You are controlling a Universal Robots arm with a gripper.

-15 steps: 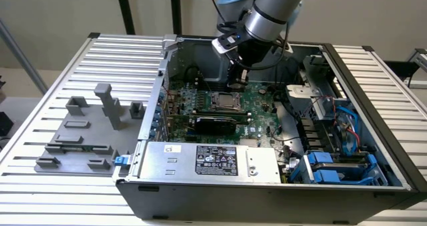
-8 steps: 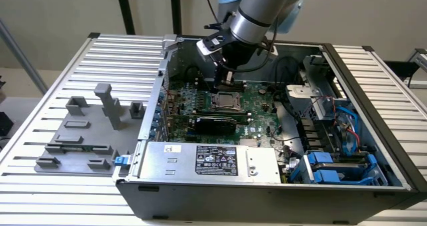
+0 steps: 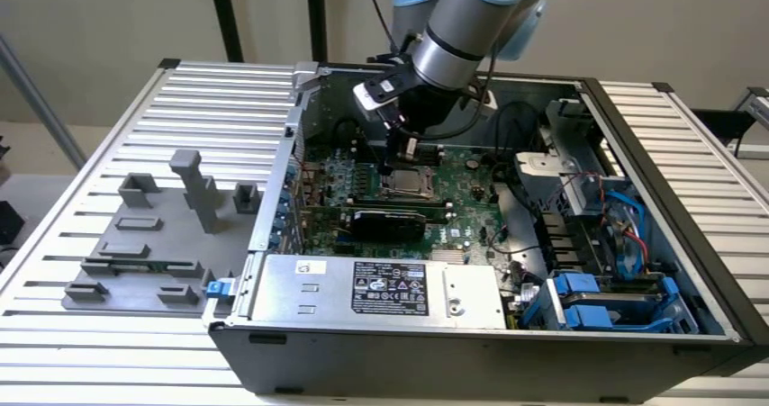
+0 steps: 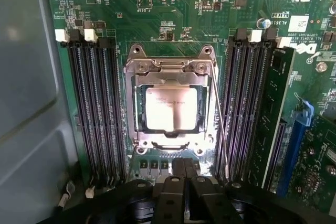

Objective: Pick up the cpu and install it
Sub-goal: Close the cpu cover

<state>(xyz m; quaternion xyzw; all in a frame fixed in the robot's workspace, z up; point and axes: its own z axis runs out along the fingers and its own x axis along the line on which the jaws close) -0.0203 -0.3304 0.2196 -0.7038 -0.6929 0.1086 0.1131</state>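
Nearest, gripper: fingers drawn together, nothing held, poised by the socket's edge. Beyond, cpu: lying flat inside the metal-framed socket, mid-motherboard, between two banks of memory slots.

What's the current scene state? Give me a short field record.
cpu: lying in the socket, silver top up
socket: on the motherboard, between two banks of memory slots
gripper: above the motherboard beside the socket, not touching the cpu
grey tray: outside the computer case, on the exterior view's left
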